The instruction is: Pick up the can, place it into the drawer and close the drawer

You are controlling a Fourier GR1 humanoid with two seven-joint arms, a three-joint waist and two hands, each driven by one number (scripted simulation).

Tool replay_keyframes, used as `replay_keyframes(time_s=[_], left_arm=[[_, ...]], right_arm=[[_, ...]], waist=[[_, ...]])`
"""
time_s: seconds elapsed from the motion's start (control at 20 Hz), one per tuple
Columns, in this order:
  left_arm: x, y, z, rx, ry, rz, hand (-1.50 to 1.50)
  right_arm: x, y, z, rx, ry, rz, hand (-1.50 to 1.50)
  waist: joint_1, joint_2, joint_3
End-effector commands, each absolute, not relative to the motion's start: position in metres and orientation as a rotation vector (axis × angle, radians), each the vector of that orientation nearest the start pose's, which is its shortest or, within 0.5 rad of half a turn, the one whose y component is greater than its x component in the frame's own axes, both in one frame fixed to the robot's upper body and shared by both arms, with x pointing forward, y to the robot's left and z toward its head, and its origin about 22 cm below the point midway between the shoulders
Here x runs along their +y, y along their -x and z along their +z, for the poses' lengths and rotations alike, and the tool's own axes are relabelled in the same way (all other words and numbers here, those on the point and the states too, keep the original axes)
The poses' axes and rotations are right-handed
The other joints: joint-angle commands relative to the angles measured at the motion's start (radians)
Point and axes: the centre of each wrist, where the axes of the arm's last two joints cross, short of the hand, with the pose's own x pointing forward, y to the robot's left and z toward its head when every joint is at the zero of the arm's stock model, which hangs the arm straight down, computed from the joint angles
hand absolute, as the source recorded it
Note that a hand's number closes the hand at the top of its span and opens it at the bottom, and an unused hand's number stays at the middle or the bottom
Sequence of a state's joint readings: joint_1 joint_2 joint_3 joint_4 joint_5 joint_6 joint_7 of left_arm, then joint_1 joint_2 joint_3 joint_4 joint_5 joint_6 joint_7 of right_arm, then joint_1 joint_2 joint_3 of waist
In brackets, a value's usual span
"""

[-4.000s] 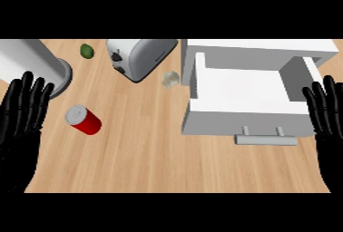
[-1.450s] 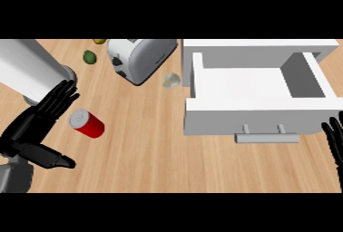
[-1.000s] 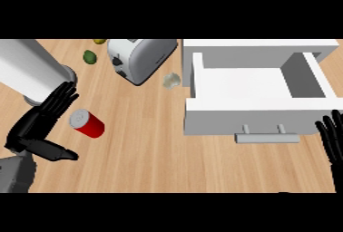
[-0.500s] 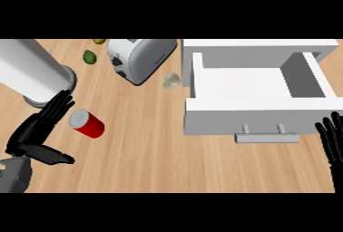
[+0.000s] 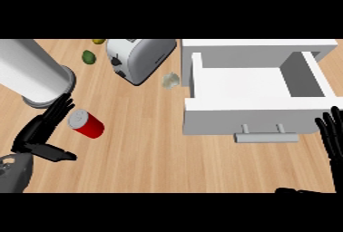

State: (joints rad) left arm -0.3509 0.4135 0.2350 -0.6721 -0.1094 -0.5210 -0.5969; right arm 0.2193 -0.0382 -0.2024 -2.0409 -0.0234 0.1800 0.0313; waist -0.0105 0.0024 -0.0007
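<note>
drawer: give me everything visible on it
The drawer is white and box-shaped, pulled fully open at the counter's right, with a flat bare floor inside and nothing in it. Its front panel carries a grey bar handle on two posts, facing the robot. The right hand rests open just beside the front right corner, not touching it. The can lies well to its left.

Kitchen, wooden counter [image 5: 154,149], silver toaster [image 5: 139,58] near the back, open white drawer [image 5: 254,97] with bar handle, green fruit [image 5: 88,56] (maybe limes), tall steel canister [image 5: 30,72] at left
</note>
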Motion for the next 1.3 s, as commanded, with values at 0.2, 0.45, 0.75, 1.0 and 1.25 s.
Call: replay_keyframes(time_s=[0.2, 0.45, 0.75, 1.0, 1.25], left_arm=[[0.406, -0.289, -0.068, -1.528, 0.144, -0.315, -1.50], [0.403, -0.286, -0.079, -1.526, 0.120, -0.295, -1.50], [0.398, -0.297, -0.077, -1.527, 0.150, -0.283, -1.50], [0.377, -0.305, -0.080, -1.555, 0.137, -0.281, -1.50], [0.376, -0.300, -0.087, -1.531, 0.168, -0.292, -1.50]], right_arm=[[-0.303, -0.155, 0.088, -1.816, 0.166, 0.022, -1.50], [-0.315, -0.162, 0.067, -1.816, 0.180, 0.003, -1.50], [-0.294, -0.149, 0.096, -1.802, 0.160, 0.008, -1.50], [-0.306, -0.162, 0.080, -1.807, 0.172, 0.014, -1.50], [-0.283, -0.163, 0.094, -1.804, 0.172, 0.015, -1.50]], waist=[[-0.004, 0.000, 0.000], [-0.004, 0.001, 0.000], [-0.014, 0.003, -0.001], [-0.003, 0.000, 0.000], [-0.003, 0.001, -0.001]])
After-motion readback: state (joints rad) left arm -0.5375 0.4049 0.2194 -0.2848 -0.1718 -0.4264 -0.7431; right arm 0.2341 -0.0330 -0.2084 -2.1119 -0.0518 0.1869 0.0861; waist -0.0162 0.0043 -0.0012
